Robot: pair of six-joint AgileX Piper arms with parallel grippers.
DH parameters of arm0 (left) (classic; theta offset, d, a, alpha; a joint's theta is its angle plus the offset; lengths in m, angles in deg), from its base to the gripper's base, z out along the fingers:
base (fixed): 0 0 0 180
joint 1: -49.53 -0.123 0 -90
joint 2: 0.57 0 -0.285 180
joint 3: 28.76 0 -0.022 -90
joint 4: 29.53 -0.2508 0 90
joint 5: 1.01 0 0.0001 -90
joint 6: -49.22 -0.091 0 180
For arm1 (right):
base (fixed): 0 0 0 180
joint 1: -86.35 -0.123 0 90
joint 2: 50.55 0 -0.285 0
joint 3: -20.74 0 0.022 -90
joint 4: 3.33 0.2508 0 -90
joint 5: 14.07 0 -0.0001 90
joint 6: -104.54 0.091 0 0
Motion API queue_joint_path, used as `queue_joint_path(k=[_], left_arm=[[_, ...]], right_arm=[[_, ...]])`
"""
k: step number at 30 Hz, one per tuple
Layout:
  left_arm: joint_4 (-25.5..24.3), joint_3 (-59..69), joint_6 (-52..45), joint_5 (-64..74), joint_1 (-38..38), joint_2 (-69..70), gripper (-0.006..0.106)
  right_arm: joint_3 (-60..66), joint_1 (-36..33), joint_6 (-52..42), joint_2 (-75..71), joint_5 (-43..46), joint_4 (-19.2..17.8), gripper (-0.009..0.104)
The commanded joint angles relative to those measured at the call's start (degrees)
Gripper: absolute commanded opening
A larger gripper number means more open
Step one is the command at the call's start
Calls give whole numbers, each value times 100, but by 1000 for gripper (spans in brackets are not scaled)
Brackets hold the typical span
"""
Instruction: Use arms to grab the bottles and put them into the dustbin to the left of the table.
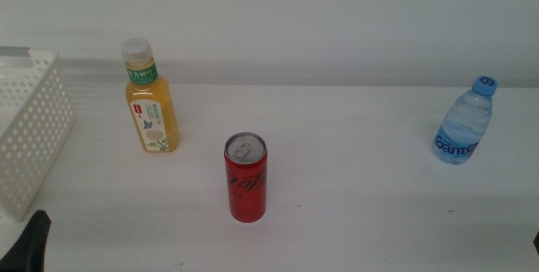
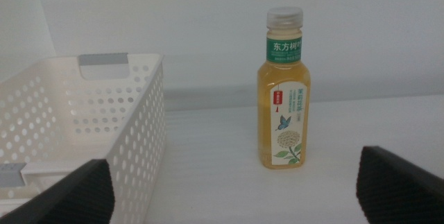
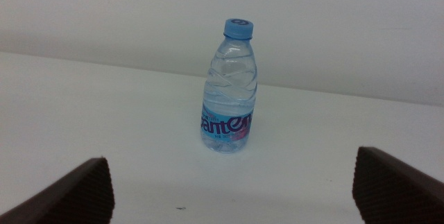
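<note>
On the white table (image 1: 362, 213) stand two bottles and a can. The amber tea bottle (image 1: 152, 99) with a white cap is at the back left, beside the white perforated dustbin (image 1: 29, 129). A slim red can (image 1: 245, 178) stands upright in the middle, and the clear water bottle (image 1: 465, 125) with a blue cap is at the far right. My left gripper (image 2: 234, 182) is open and empty, facing the tea bottle (image 2: 283, 99) and the dustbin (image 2: 83, 127) from a distance. My right gripper (image 3: 230, 182) is open and empty, facing the water bottle (image 3: 230, 92) from a distance.
In the middle view only a dark tip of the left gripper (image 1: 32, 240) shows at the bottom left corner. A plain white wall rises behind the table. The dustbin's near wall stands close to the left gripper.
</note>
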Motion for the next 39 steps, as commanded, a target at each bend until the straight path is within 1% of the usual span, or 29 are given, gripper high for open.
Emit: queue_joint_path(k=[1, 2, 4, 6, 11, 17, 23, 27, 32, 39], left_arm=[[27, 236, 30, -79, 2, 237, 94], [27, 236, 30, -91, 2, 237, 94], [150, 226, 30, -237, 239, -2, 94], [153, 226, 30, -434, 470, -231, 94], [153, 226, 30, -1039, 1315, -999, 94], [186, 226, 80, -1889, 2372, -2211, 94], [541, 226, 80, -3034, 3199, -3618, 94], [569, 226, 80, -3786, 3685, -4494, 94], [751, 226, 94, -4826, 4157, -5555, 94], [595, 226, 669, -6458, 4257, -7307, 94]], right_arm=[[243, 18, -54, -227, 68, -18, 92], [243, 18, -54, -227, 68, -18, 92], [243, 18, -54, -227, 68, -18, 92], [243, 18, -54, -227, 68, -18, 92], [243, 18, -54, -227, 68, -18, 92], [243, 18, -54, -227, 68, -18, 92], [243, 18, -54, -227, 68, -18, 92], [243, 18, -54, -227, 68, -18, 92], [243, 18, -54, -227, 68, -18, 92], [243, 18, -54, -227, 68, -18, 92]])
